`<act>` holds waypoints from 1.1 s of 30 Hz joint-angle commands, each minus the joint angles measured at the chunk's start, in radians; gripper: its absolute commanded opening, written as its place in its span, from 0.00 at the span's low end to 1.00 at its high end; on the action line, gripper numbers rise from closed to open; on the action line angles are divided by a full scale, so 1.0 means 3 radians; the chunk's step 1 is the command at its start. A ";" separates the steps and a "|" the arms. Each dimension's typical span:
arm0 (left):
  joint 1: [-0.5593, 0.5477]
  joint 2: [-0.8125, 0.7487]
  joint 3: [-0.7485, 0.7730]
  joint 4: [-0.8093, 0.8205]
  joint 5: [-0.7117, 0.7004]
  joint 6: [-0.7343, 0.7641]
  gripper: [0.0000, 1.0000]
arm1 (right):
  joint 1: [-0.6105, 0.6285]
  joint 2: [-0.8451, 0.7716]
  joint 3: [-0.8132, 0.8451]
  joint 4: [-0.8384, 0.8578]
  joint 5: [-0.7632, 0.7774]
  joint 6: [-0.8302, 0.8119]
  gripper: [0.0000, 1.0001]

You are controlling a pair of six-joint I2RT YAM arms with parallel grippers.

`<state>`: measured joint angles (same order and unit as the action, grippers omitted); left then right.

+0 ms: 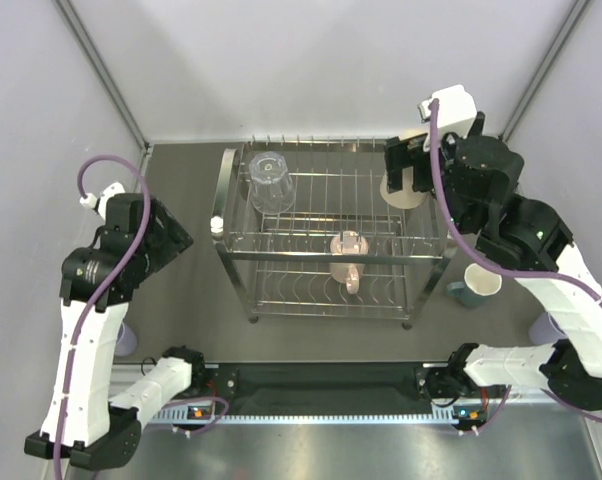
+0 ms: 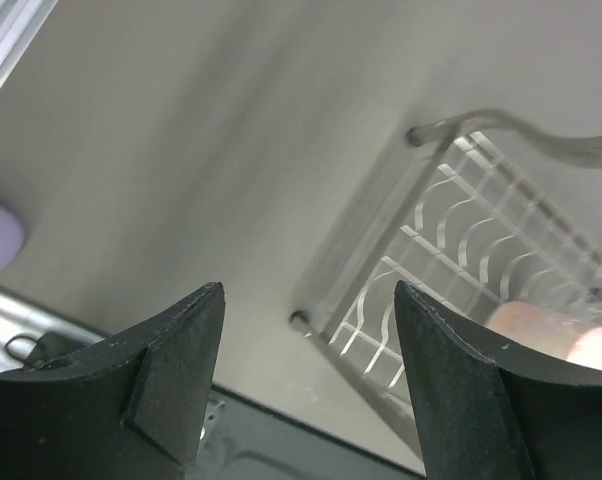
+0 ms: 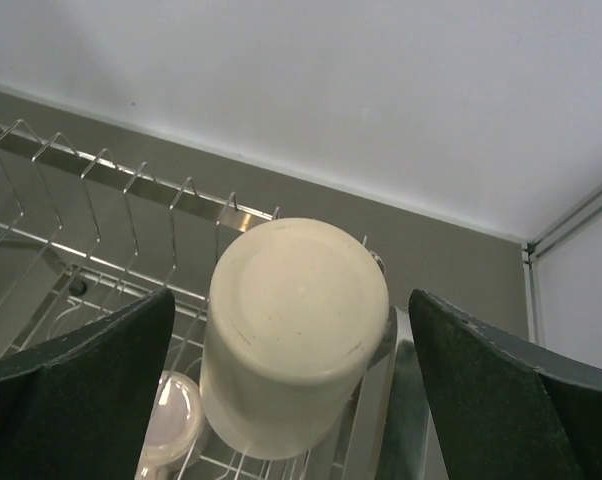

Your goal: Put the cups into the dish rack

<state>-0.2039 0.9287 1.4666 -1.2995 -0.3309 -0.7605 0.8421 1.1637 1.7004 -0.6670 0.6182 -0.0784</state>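
- The dish rack (image 1: 243, 300) is seen at the middle of the table (image 1: 181, 190), between the 2 arms.
- 3 cups are held by the rack: the clear glass (image 1: 269, 180) is turned mouth down on the upper tier at its far left, the pink mug (image 1: 348, 256) is laid near the middle, and the beige tumbler (image 1: 401, 192) is stood base up at the far right corner.
- The right gripper (image 3: 292, 295) is placed around the beige tumbler; its fingers (image 3: 81, 370) are spread wide, with a gap seen on either side of the tumbler, so nothing is pinched.
- The left gripper (image 2: 306, 380) is held off the rack's left side, with its fingers spread and only bare table and rack wire seen between them.
- The teal mug (image 1: 476, 283) is stood upright on the table just right of the rack.
- 1 lavender tumbler (image 1: 127, 338) is partly hidden behind the left arm, and the other lavender tumbler (image 1: 547, 325) behind the right arm.
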 commanded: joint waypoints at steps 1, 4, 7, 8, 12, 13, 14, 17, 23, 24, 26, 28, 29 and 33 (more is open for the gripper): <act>-0.0005 0.0100 -0.0016 -0.0066 -0.0139 -0.0001 0.74 | -0.0051 0.0017 0.0410 -0.0159 -0.0056 0.0016 1.00; 0.0000 0.0212 0.0010 -0.0096 -0.0282 0.0035 0.77 | -0.0046 0.0023 0.0625 -0.0287 -0.0148 0.0087 1.00; 0.0005 0.0355 0.0081 -0.0198 -0.0507 0.0029 0.80 | -0.0046 0.0017 0.0871 -0.0430 -0.0174 0.0123 1.00; 0.0010 0.0437 0.0092 -0.0265 -0.0553 0.0029 0.81 | -0.0046 0.0012 0.0907 -0.0451 -0.0189 0.0118 1.00; 0.0163 0.0678 0.0061 -0.0485 -0.0732 -0.0022 0.80 | -0.0051 -0.0039 0.0984 -0.0599 -0.0245 0.0128 1.00; 0.0199 0.0723 0.0041 -0.0505 -0.0738 -0.0027 0.80 | -0.0046 -0.0084 0.0964 -0.0630 -0.0266 0.0149 1.00; 0.0275 0.0795 0.0010 -0.0516 -0.0738 -0.0037 0.80 | -0.0046 -0.0125 0.0928 -0.0691 -0.0362 0.0179 1.00; 0.0444 0.0836 -0.0102 -0.0541 -0.0865 -0.0200 0.79 | -0.0046 -0.0315 0.0683 -0.0701 -0.0622 0.0241 1.00; 0.1205 0.0780 -0.0429 -0.0240 -0.0697 0.0008 0.71 | -0.0046 -0.0560 0.0458 -0.0712 -0.1170 0.0445 1.00; 0.1287 0.0750 -0.0470 -0.0189 -0.0702 0.0060 0.71 | -0.0041 -0.0581 0.0453 -0.0712 -0.1222 0.0471 1.00; 0.1492 0.0673 -0.0603 -0.0051 -0.0814 0.0172 0.68 | 0.0000 -0.0622 0.0463 -0.0717 -0.1354 0.0557 1.00; 0.1722 0.0617 -0.0802 0.0087 -0.0840 0.0279 0.65 | 0.0005 -0.0642 0.0473 -0.0732 -0.1518 0.0629 1.00; 0.1824 0.0571 -0.0879 0.0148 -0.0754 0.0315 0.63 | 0.0005 -0.0657 0.0473 -0.0732 -0.1569 0.0675 1.00; 0.2101 0.0458 -0.1196 0.0394 -0.0651 0.0357 0.62 | 0.0163 -0.0698 0.0483 -0.0778 -0.1575 0.0671 1.00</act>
<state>0.3862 1.0985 1.1542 -1.2697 -0.5388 -0.6937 0.8608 0.9630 1.8370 -0.8902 0.1944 0.0990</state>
